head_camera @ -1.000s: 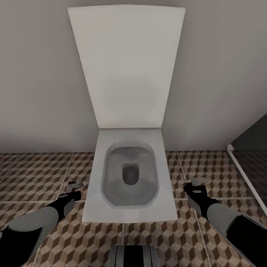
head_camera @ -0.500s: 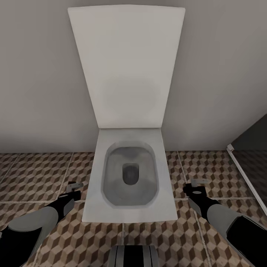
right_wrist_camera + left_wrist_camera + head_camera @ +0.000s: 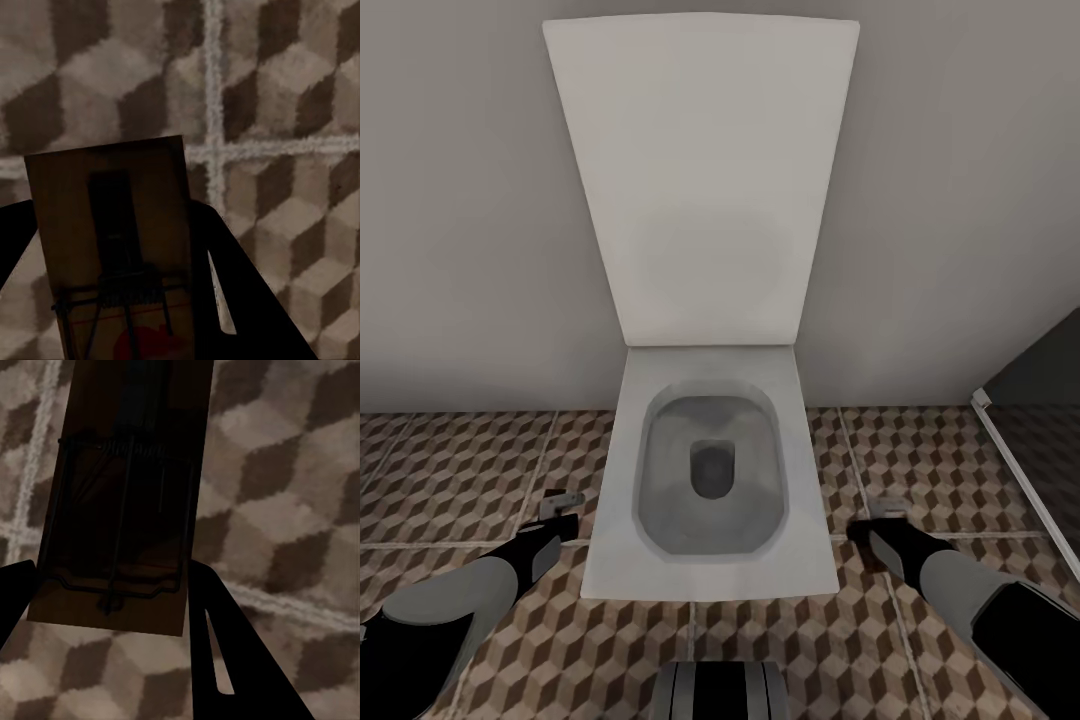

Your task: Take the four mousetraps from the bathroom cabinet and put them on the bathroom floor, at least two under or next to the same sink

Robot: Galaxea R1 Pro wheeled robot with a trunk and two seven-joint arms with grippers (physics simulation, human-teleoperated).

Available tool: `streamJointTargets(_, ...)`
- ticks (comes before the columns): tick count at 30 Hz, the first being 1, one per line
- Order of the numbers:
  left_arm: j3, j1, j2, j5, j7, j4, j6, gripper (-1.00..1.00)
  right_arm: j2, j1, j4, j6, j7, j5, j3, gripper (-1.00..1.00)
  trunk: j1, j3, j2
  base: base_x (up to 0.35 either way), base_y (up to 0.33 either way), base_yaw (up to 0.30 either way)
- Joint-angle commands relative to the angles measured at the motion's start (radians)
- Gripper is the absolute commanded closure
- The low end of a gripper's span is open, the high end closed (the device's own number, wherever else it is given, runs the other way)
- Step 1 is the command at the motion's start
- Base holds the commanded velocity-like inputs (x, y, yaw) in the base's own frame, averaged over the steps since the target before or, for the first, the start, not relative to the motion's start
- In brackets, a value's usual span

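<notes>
A dark brown mousetrap (image 3: 124, 495) with a wire spring sits between the two black fingers of my left gripper (image 3: 109, 585), which is shut on it above the cube-patterned bathroom floor (image 3: 285, 487). A second mousetrap (image 3: 112, 217) is held the same way in my right gripper (image 3: 112, 247), also just over the tiles. In the head view my left gripper (image 3: 557, 520) hangs low at one side of the toilet and my right gripper (image 3: 880, 528) at the other. The sink is out of view.
A square white toilet (image 3: 710, 560) with its lid up stands straight ahead against a grey wall. The glass shower edge (image 3: 1015, 475) with dark tiles runs along the right. Patterned floor (image 3: 460, 470) stretches out on both sides of the toilet.
My right gripper has sunk a little and drawn back toward me with its mousetrap. The left arm and the camera have not moved.
</notes>
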Motion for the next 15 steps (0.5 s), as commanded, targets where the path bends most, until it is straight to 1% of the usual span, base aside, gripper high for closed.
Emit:
streamJointTargets(1,-0.008,0.000,0.000,0.006,0.004,-0.001,0.000,1.00,-0.002,0.000,-0.004,0.009,-0.003,-0.010,-0.002,1.00,0.000,-0.001,0.000,0.000,0.000,0.000)
streamJointTargets(4,-0.008,-0.001,0.000,0.006,0.005,-0.001,0.000,1.00,-0.005,0.000,-0.004,0.013,0.003,-0.009,-0.016,1.00,0.000,-0.001,0.000,0.000,0.000,0.000)
streamJointTargets(8,-0.008,-0.002,0.000,0.006,0.005,-0.001,0.000,1.00,-0.005,0.000,-0.004,0.013,0.004,-0.008,-0.018,1.00,0.000,-0.001,0.000,0.000,0.000,0.000)
streamJointTargets(11,-0.008,-0.003,0.001,0.006,0.006,-0.001,0.001,1.00,-0.004,0.000,-0.005,0.013,0.005,-0.008,-0.019,1.00,0.001,-0.012,-0.001,0.000,0.000,0.000)
streamJointTargets(15,-0.008,-0.003,0.002,0.006,0.006,-0.001,0.001,1.00,-0.004,0.000,-0.005,0.013,0.007,-0.008,-0.019,1.00,0.001,-0.012,-0.001,0.000,0.000,0.000)
